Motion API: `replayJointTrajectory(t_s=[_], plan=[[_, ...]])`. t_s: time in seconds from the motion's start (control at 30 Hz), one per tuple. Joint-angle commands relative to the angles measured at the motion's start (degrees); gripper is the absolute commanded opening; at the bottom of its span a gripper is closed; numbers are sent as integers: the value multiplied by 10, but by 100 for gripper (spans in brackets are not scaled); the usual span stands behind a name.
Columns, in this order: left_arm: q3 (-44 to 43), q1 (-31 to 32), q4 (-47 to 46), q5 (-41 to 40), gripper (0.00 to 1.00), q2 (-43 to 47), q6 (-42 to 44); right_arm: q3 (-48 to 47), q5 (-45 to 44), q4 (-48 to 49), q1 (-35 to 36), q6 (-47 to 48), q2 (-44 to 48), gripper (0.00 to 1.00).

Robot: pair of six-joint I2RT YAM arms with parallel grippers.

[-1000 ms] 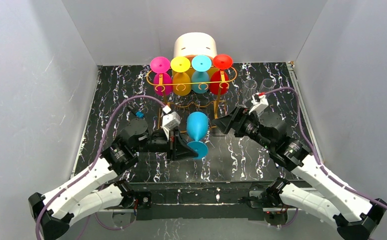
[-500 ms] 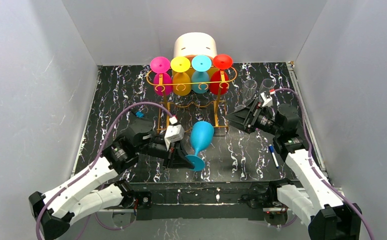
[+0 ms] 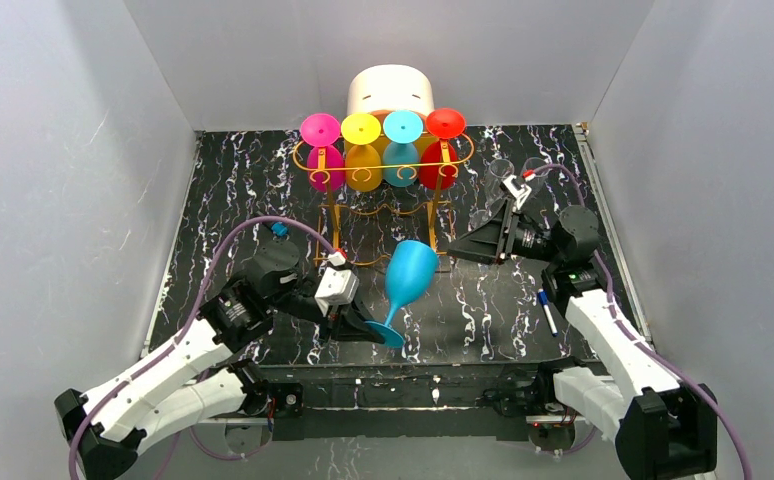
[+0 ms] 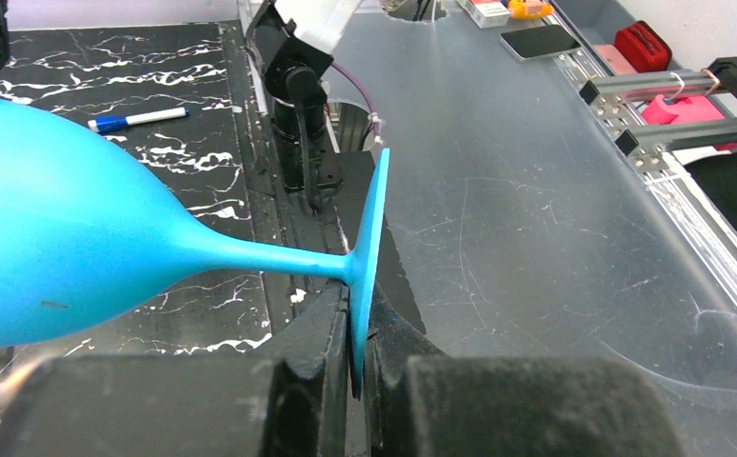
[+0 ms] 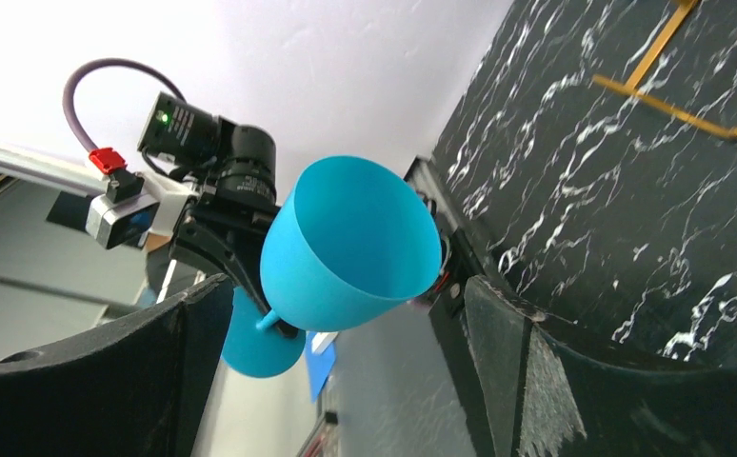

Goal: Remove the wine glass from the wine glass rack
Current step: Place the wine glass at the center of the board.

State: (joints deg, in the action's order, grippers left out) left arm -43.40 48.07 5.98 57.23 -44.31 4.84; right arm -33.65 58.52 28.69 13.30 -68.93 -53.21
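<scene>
**Blue wine glass off the rack, left claw pinching its foot**

From the top camera, I am watching the left gripper clamping the round foot of the blue wine glass. The glass is hanging tilted over the black marble table, its bowl pointing up and away toward the wine glass rack. It is clear of the rack's rails, just in front of the gold base. The right gripper is standing spread wide just beside the bowl's rim, grasping nothing. On the rack, a pink glass, a yellow glass, a light blue glass and a red glass are hanging upside down in a row. A white round box is sitting behind them. A blue marker is lying on the table near the right arm.

From the left wrist camera, I am seeing the black fingers squeezing the thin edge of the foot disc between them. The stem is running left into the big blue bowl.

From the right wrist camera, I am looking straight into the open mouth of the bowl. This claw's two dark fingers are sitting far apart on either side of the view. I cannot tell from here whether they are touching the glass.
</scene>
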Motion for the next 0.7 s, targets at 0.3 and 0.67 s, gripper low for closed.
replayJointTrajectory(t_s=[0.3,0.67], plan=[[4,-2,-19,69,0,-10,54,-58,68,67,78,1,-26,87],[9,-2,-16,80,0,-20,68,-93,113,178,109,-89,-85,38]])
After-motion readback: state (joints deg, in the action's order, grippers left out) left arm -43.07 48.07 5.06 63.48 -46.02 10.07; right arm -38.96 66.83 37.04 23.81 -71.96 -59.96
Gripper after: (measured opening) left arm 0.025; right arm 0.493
